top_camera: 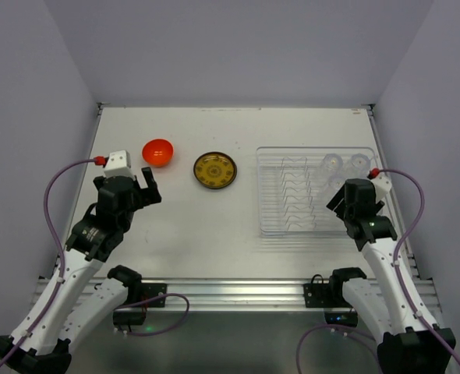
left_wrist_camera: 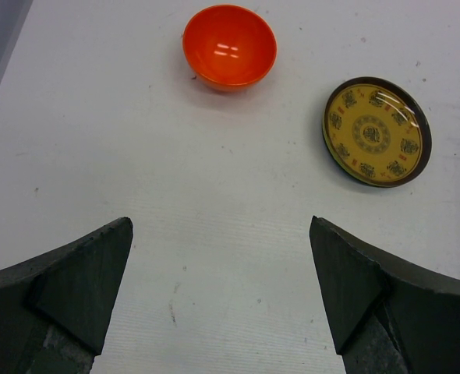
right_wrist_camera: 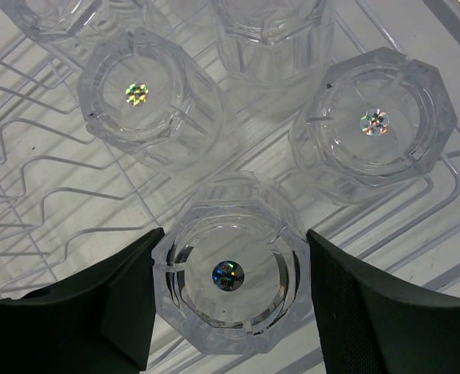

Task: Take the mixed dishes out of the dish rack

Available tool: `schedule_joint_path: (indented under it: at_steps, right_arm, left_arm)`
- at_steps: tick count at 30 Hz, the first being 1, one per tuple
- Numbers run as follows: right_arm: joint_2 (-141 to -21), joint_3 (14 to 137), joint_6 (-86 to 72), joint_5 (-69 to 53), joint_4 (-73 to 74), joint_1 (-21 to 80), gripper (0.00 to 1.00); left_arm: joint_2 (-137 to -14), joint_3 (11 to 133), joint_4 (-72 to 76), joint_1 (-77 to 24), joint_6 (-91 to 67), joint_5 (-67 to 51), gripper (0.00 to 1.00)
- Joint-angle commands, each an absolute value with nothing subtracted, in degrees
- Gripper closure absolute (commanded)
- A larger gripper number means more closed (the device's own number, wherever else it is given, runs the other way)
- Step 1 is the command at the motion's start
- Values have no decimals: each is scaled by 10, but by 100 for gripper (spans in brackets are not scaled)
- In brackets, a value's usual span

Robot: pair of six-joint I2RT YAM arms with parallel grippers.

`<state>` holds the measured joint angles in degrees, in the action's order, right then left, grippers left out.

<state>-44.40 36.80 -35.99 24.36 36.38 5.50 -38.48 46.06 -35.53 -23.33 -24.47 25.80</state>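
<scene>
**Right claw on a cup in the rack, left claw spread over bare table**

- Right gripper [right_wrist_camera: 230, 241]: partly spread, one finger on each side of a clear cup [right_wrist_camera: 228, 274], and both fingers meet the cup's wall. It reads as a pinch on the cup. Can't tell if the cup is lifted off the rack [top_camera: 273, 227] or sitting on it.
- From the top camera, the right gripper [top_camera: 337, 204] is over the rack's right side, toward its near edge.
- Other cups [right_wrist_camera: 140, 93] [right_wrist_camera: 378, 125] stand in the rack just beyond the pinched one, apart from the fingers. More are cut off at the top of the wrist view. The wire dividers [right_wrist_camera: 27, 195] to their left have nothing in them.
- Left gripper [top_camera: 148, 189]: fingers spread as wide as they go, holding and touching nothing. It is well left of the rack, with only table [left_wrist_camera: 214, 195] between the fingers [left_wrist_camera: 97, 273].
- Orange bowl [top_camera: 158, 152] is outside the rack on the table, well to its left and upright, just beyond the left gripper.
- Patterned plate [top_camera: 215, 171] lies flat on the table between the bowl and the rack's left wall, touching neither.
</scene>
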Motion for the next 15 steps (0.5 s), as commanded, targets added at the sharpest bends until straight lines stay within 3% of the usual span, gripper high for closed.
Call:
schedule_joint_path:
  at_steps: [1, 15]
  right_arm:
    - [-425, 411, -358, 236, 368, 53, 100]
    - [-348, 483, -318, 133, 408, 53, 100]
  left_arm:
    - [-380, 461, -352, -236, -247, 264, 0]
    - [-361, 459, -331, -242, -221, 201, 0]
